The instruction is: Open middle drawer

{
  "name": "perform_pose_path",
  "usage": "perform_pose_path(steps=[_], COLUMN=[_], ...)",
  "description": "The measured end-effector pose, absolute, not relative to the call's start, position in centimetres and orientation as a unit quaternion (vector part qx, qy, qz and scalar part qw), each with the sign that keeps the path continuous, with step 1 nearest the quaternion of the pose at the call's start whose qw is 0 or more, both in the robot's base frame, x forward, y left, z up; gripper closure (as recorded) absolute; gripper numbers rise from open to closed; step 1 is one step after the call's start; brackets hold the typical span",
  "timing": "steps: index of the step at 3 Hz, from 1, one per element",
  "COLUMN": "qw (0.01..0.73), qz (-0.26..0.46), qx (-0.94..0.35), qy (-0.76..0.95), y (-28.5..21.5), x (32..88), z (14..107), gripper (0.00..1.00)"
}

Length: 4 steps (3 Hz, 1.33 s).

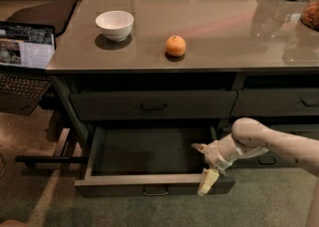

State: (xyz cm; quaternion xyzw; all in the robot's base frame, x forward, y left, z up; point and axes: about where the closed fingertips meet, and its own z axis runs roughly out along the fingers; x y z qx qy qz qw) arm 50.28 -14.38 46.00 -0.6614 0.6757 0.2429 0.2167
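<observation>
The middle drawer (pixel 149 183) stands pulled far out under the counter. Its dark inside shows, and its small bar pull (pixel 155 190) sits at the centre of the front. Above it the slimmer top drawer (pixel 152 105) is shut. My gripper (pixel 203 166) is at the right end of the open drawer's front, on the pale arm (pixel 269 144) that comes in from the right. It is open. One finger (pixel 199 148) lies over the drawer's inside. The other finger (pixel 207 183) hangs in front of the drawer front.
A white bowl (pixel 114 24) and an orange (pixel 175 46) sit on the grey counter (pixel 224 27). An open laptop (pixel 25 52) stands at the left. More shut drawers (pixel 276 102) are on the right. A metal floor bar (pixel 47 159) lies left of the open drawer.
</observation>
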Motion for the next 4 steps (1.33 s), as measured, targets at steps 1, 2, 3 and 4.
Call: perform_pose_path(steps=[1,2,3,4], qw=[0.240,0.280,0.316,0.327], qz=[0.222,0.205,0.188,0.177], qx=[-0.653,-0.624,-0.590,-0.568], qy=[0.683,0.700,0.719,0.734], y=[-14.2,-14.6,-15.3,-15.7], x=[51.6,53.5,55.3,56.8], z=[47.6,48.6,48.9,48.0], gripper=[0.05,0.23,0.47,0.70])
